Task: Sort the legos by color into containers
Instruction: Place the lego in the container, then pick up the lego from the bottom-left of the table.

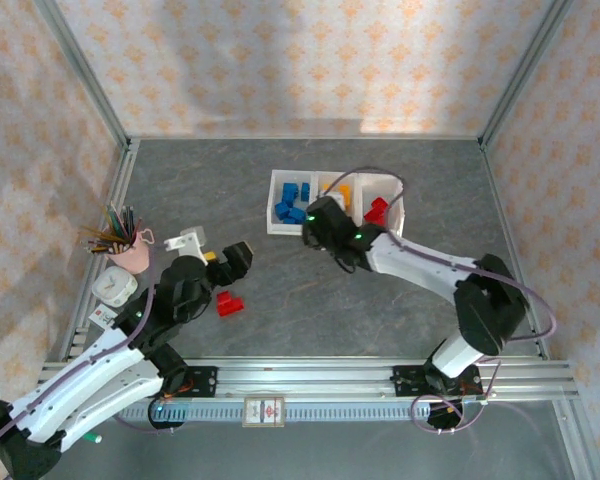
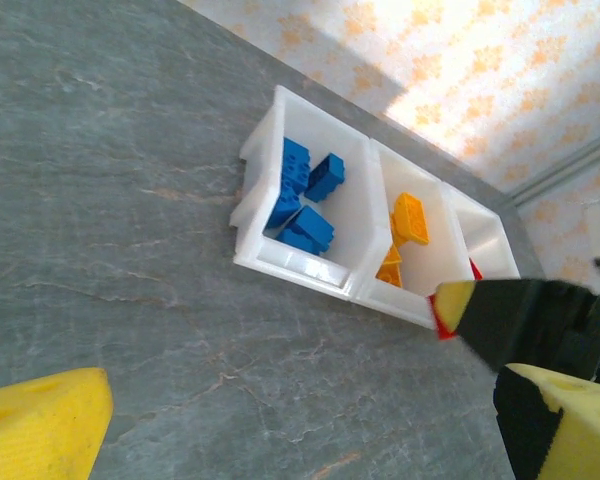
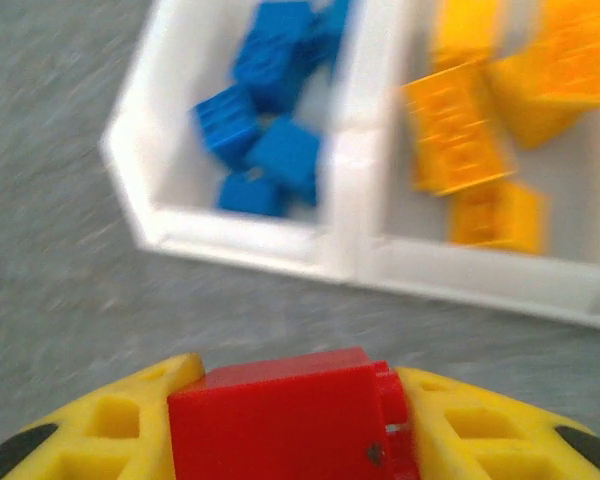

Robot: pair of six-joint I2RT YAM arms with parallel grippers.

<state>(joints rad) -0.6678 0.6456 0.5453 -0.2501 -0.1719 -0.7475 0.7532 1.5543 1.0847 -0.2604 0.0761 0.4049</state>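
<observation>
The containers (image 1: 277, 225) are three joined white bins at the back of the table. Blue legos (image 1: 292, 200) lie in the left bin, yellow-orange ones (image 1: 340, 195) in the middle, red ones (image 1: 377, 210) in the right. My right gripper (image 1: 315, 222) hangs just in front of the bins, shut on a red lego (image 3: 280, 420) held between its yellow fingers (image 3: 100, 430). Two more red legos lie on the table beside my left gripper (image 1: 238, 258). That left gripper (image 2: 300, 430) stands open over bare table, with nothing between its fingers.
A pink pencil cup (image 1: 130, 250) full of coloured pencils stands at the left edge, with a small white object (image 1: 185, 240) beside it and a white box (image 1: 113, 288) in front. Patterned walls enclose the grey table (image 1: 280, 160) on three sides.
</observation>
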